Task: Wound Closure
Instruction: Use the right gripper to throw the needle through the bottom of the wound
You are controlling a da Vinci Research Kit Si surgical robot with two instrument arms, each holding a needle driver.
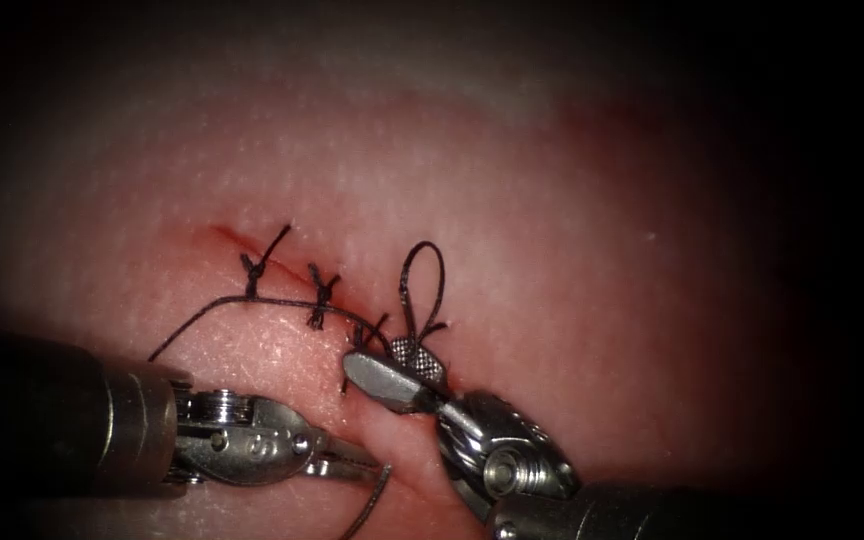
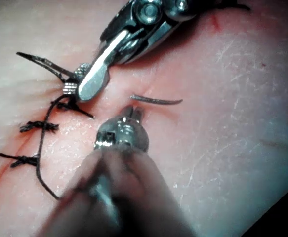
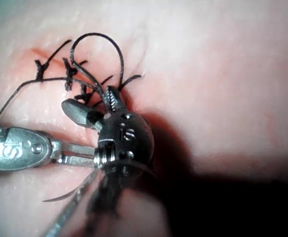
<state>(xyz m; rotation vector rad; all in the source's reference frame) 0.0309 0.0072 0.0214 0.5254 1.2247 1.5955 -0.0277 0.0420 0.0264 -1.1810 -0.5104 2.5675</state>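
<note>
Holding the needle (image 1: 370, 505) near one end of its curve, the left end effector (image 1: 357, 465) lies low over the tissue (image 1: 572, 250), close to the tissue's near edge. Its two jaws are pressed together on the needle. The needle is out of the tissue; it hangs free from the jaws and curves down toward the near edge. In the left wrist view the needle (image 2: 156, 100) shows as a thin curved sliver sticking out past the left end effector (image 2: 134, 112), lying just above the skin.

The right end effector (image 1: 397, 368) sits just beside it, right over the cut (image 1: 227, 237), near the last stitch. Its jaws stand open, like a small beak, one flat jaw spread to the left and the ridged one to the right. The thread (image 1: 252, 300) passes between the open jaws, but they do not pinch it. They hold nothing.

A loop of thread (image 1: 424, 280) stands up from the tissue just behind the right end effector. From there the thread runs left across the stitches (image 1: 322, 295) and bends down toward the left end effector. Short cut ends (image 1: 277, 240) stick up from the knots. A little red fluid (image 1: 212, 235) marks the far left end of the cut.

In the right wrist view the right end effector (image 3: 92, 106) is open beside the loop.
</note>
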